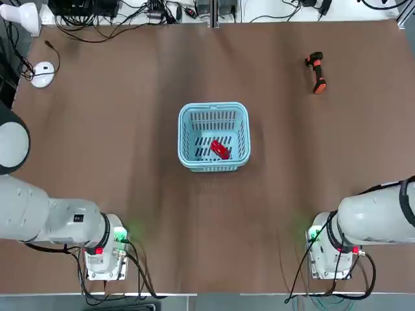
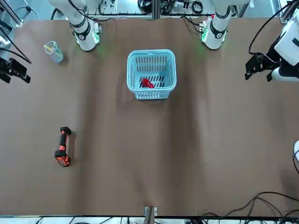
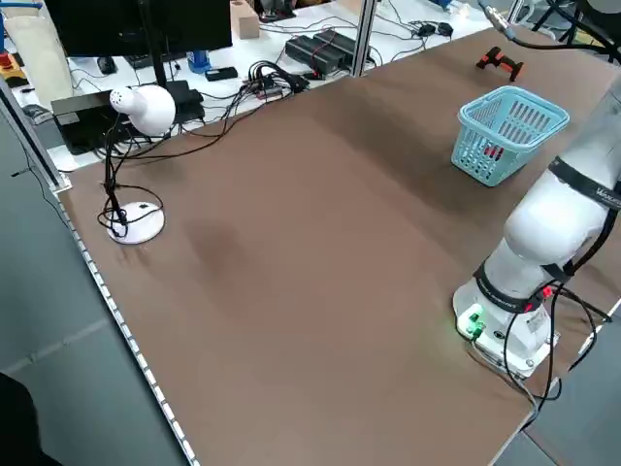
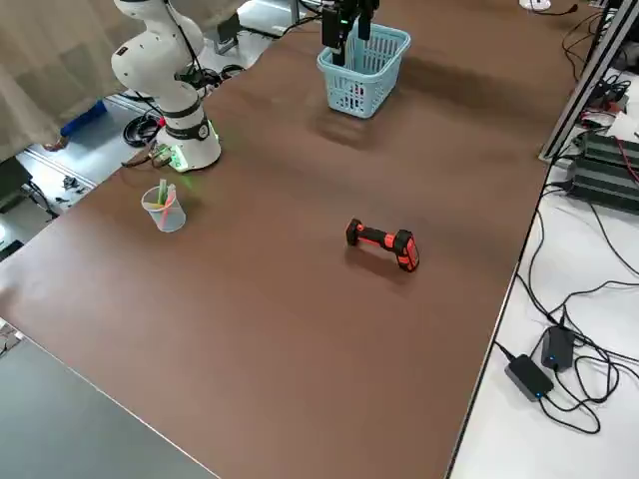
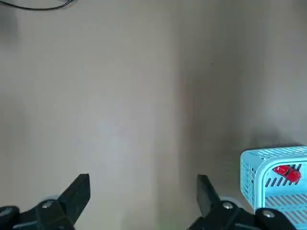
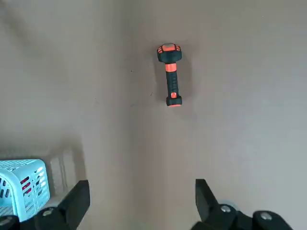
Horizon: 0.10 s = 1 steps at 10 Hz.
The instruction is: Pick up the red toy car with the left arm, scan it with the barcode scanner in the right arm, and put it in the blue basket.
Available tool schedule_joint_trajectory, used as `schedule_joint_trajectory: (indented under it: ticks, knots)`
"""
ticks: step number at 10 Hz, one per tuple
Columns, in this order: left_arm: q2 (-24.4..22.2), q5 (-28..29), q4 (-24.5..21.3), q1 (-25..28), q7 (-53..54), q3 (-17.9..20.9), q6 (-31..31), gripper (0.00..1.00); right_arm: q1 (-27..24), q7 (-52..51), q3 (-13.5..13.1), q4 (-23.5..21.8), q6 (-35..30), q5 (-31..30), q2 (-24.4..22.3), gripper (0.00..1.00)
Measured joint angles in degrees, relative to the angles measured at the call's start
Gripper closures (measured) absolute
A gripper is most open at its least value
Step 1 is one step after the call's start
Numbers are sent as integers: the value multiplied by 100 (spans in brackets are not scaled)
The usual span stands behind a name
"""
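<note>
The red toy car [image 1: 220, 149] lies inside the blue basket [image 1: 214, 107] at the table's centre, and it also shows through the basket's open top in the left wrist view [image 5: 287, 173]. The barcode scanner [image 1: 317, 72], black with orange trim, lies on its side on the table far from the robot on its right; the right wrist view looks down on the scanner [image 6: 170, 74]. Both arms are drawn back and raised at the table's sides, away from these objects. My left gripper [image 5: 143, 191] is open with nothing in it. My right gripper [image 6: 142, 194] is open too and holds nothing.
A clear cup with sticks [image 2: 53, 51] stands near the right arm's base. A white lamp [image 3: 146, 107] with a round white base sits at the far left corner. Cables and boxes run along the far edge. Bare brown tabletop [image 1: 130, 162] surrounds the basket.
</note>
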Motion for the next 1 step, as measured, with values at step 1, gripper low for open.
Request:
schedule_joint_trajectory:
  ticks: [1]
  knots:
    - [0, 0, 0, 0, 0, 3, 0, 2, 0, 0, 0, -1, 0, 0, 0, 3]
